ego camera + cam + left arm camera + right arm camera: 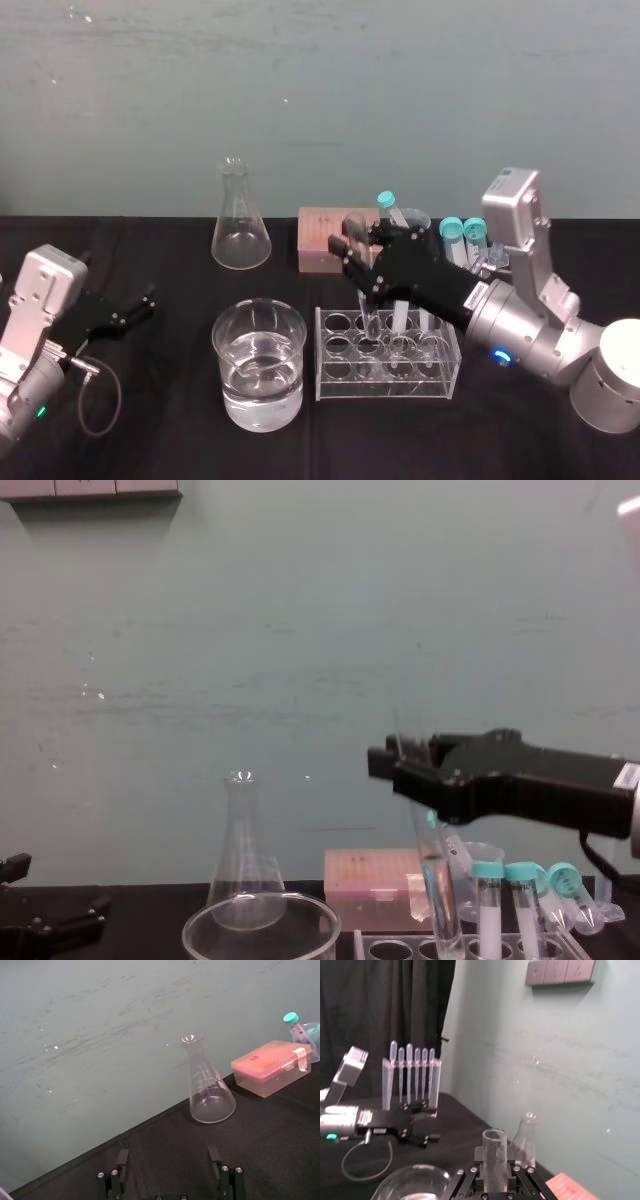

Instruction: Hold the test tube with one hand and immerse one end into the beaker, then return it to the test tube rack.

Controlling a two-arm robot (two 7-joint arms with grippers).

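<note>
Pale teal wall behind; black-covered table (150, 400) carries the glassware. Largest item is the test tube rack (388, 375), clear plastic, at centre-right, with teal-capped tubes (488, 905) standing toward its right end. Just to its left stands the beaker (258, 330), part full of clear liquid. A conical flask (240, 225) and a pink box (322, 240) sit behind, out of the working line. The right gripper (356, 250) hangs over the rack's left end, jaws closed around the upper part of the test tube (432, 870). The tube is close to upright, its open mouth above the jaws and its round end at or just inside a rack hole. The left gripper (170, 1175) is parked low at the table's left edge, jaws wide, holding nothing. Judgement: the tube is at the rack end of the cycle; lift-out or return cannot be told. If not yet dipped, the next move calls for a straight lift clear of the hole, a short carry left over the beaker rim, then a lowering of the round end into the liquid.
</note>
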